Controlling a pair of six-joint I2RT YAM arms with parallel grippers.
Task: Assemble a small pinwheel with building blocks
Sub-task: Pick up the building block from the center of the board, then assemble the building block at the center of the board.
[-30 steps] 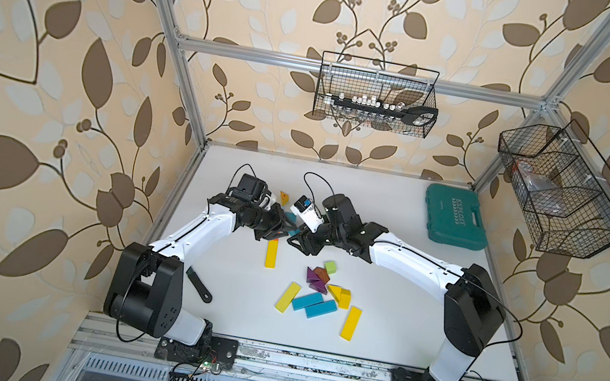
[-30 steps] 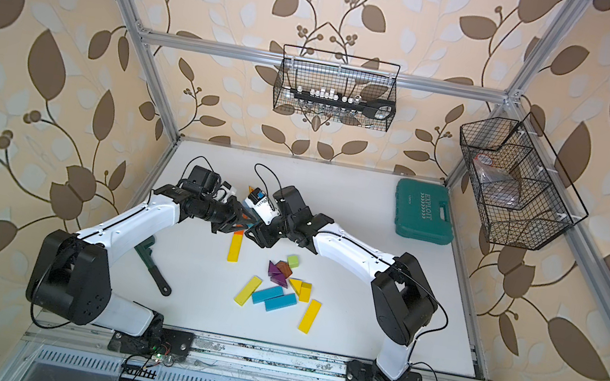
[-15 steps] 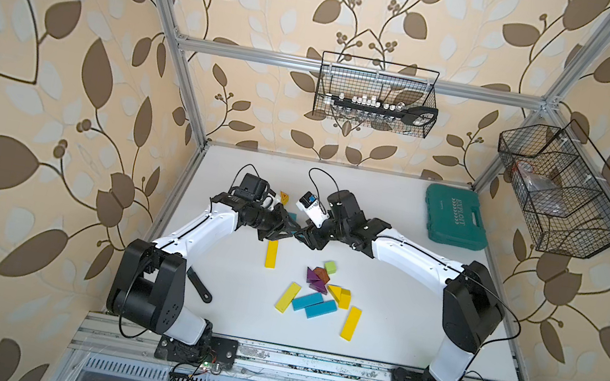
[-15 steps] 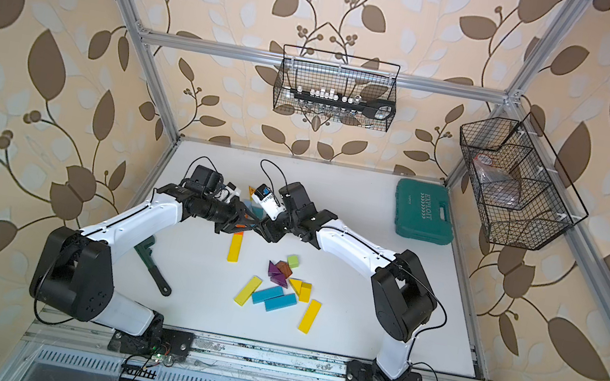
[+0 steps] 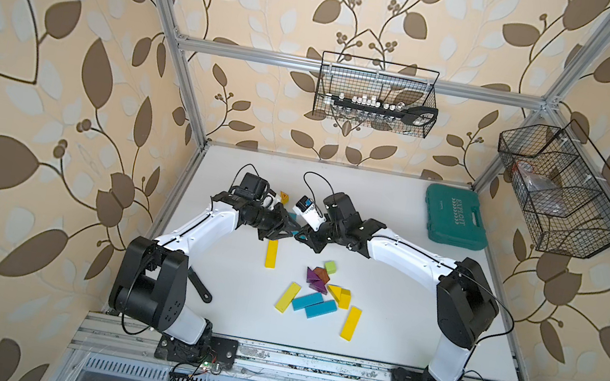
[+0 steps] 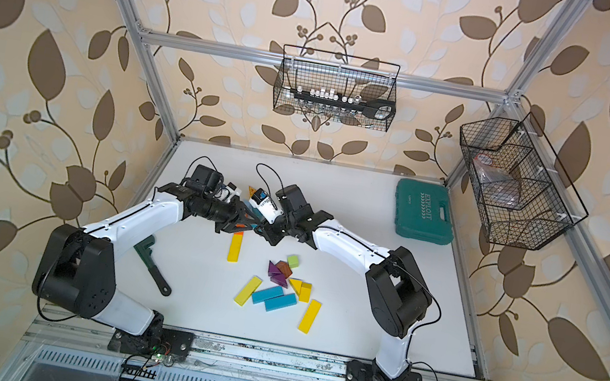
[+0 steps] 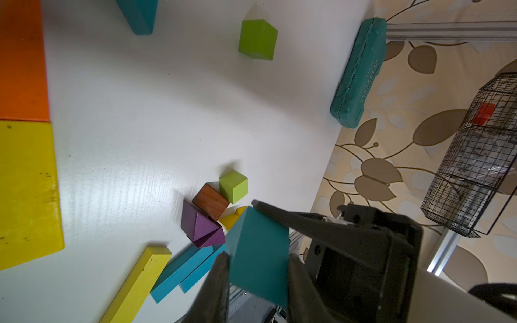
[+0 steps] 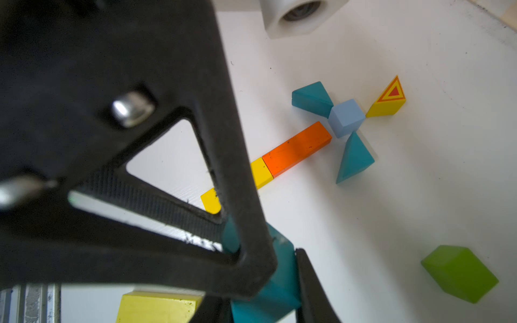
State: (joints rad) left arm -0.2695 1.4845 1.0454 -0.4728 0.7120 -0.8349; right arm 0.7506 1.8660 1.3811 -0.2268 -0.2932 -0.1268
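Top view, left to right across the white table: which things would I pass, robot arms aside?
Dark wrench → lone yellow bar → green cube → rightmost yellow bar → teal tool case

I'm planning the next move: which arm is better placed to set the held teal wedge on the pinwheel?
Probably the right. Both the right gripper and left gripper are shut on the teal wedge, but the right wrist view faces the pinwheel's blue cube; the left faces the loose pile.

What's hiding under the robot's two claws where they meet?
The left gripper and right gripper both pinch a teal block. Beneath, an orange bar and yellow bar show; in both top views the claws at least partly cover the blue cube.
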